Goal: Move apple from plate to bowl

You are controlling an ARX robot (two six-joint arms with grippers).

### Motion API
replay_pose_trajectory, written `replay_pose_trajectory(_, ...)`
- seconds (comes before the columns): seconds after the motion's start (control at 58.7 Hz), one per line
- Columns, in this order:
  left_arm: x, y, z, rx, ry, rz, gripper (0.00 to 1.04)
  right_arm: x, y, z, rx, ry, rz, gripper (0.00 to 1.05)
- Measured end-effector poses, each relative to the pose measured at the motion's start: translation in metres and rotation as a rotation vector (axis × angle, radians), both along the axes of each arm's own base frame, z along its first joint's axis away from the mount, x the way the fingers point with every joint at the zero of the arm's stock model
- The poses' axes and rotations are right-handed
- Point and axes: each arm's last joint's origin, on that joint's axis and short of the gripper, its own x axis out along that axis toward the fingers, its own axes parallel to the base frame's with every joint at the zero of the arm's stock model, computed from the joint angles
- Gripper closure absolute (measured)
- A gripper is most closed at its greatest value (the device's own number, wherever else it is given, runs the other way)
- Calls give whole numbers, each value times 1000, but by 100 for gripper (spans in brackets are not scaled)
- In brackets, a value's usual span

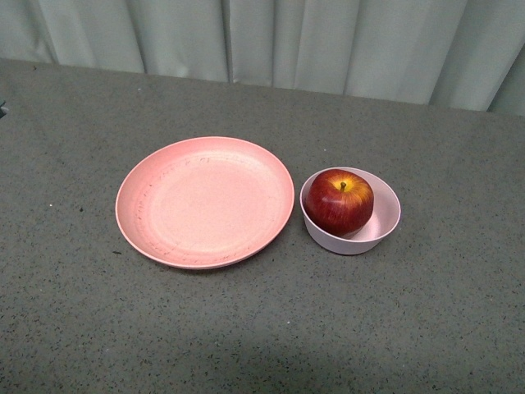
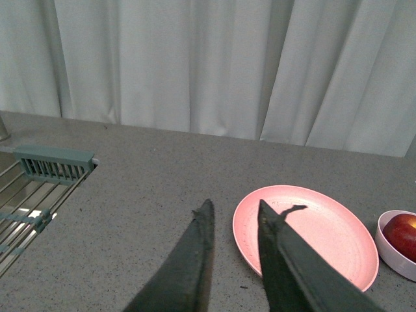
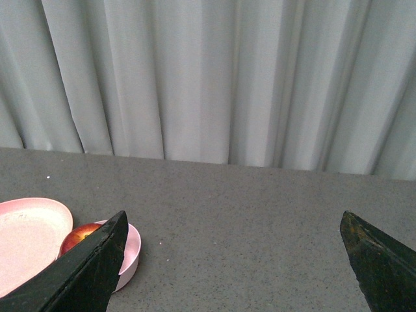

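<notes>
A glossy dark-red apple [image 1: 339,201] with a shiny highlight sits in a smooth, matt pale-pink bowl [image 1: 385,223] that looks like plastic. The salmon-pink plate [image 1: 205,202] is matt and faintly speckled. The grey surface [image 1: 262,328] looks matt, finely flecked and stone-like. Pale cloth curtains [image 1: 328,41] hang in soft folds along its far edge.

Left claw [image 2: 233,218]: two dark, matte grey-green fingers tapering to points. Right claw [image 3: 235,224]: similar dark wedge-shaped fingers, edges slightly worn.
</notes>
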Motion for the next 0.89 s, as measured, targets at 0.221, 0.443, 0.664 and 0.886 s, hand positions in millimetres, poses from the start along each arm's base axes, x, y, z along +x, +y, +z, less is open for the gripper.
replay_pose_trajectory(0.221,0,0,0,0,0,0,31,0,0,0,0,0,0,9)
replay_pose_trajectory(0.443,0,0,0,2,0,0,7,0,0,0,0,0,0,9)
replay_pose_trajectory(0.664,0,0,0,3,0,0,7,0,0,0,0,0,0,9)
replay_pose_trajectory(0.886,0,0,0,3,0,0,7,0,0,0,0,0,0,9)
